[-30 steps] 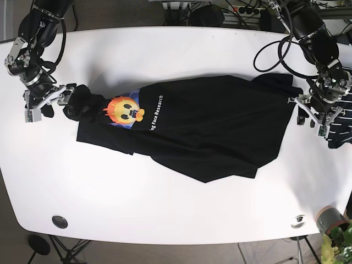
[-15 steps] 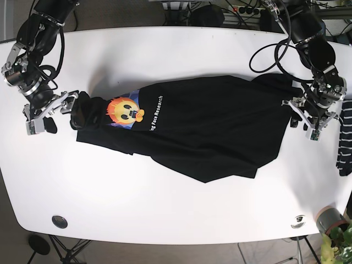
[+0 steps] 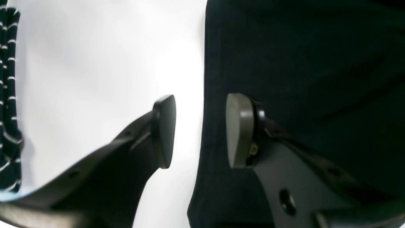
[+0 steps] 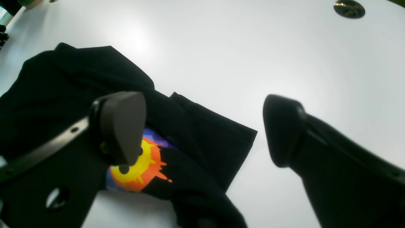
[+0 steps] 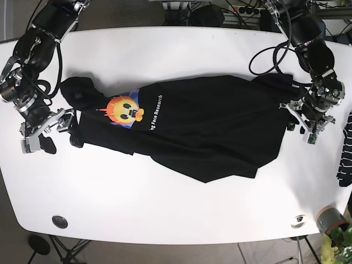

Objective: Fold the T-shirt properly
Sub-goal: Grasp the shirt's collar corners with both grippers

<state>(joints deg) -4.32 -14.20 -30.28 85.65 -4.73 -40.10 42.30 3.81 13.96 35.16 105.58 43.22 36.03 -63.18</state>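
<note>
The left gripper (image 3: 201, 129) stands with its jaws apart, straddling the side edge of the black cotton T-shirt (image 3: 303, 63): one fingertip (image 3: 164, 129) is over bare tabletop, the other over the dark cloth. Whether the pads touch the fabric cannot be told. In the base view this gripper (image 5: 305, 124) sits at the shirt's edge nearest the table's right side. Beyond it, at the right edge of the glossy white table (image 5: 181, 212), lies a dark garment with thin white stripes (image 5: 345, 148) — it also shows along the left border of the left wrist view (image 3: 8, 95).

The right gripper (image 4: 204, 129) is spread wide and holds nothing; one pad hangs over the shirt, the other over bare table. In the base view it (image 5: 49, 135) sits near the table's left edge, just beside the shirt's lower left corner.

The T-shirt (image 5: 203, 129) lies across the middle of the table, crumpled rather than flat, with an orange and yellow flame-face print (image 5: 125, 110) and a line of white lettering (image 5: 155, 113) near its left end. A sleeve or flap lies bunched at the upper left, and the lower hem runs to a point toward the front edge. The same print (image 4: 139, 167) shows partly under folds in the right wrist view.

A round metal grommet (image 5: 59, 221) sits near the front left corner of the table — another (image 5: 298, 221) near the front right.
</note>
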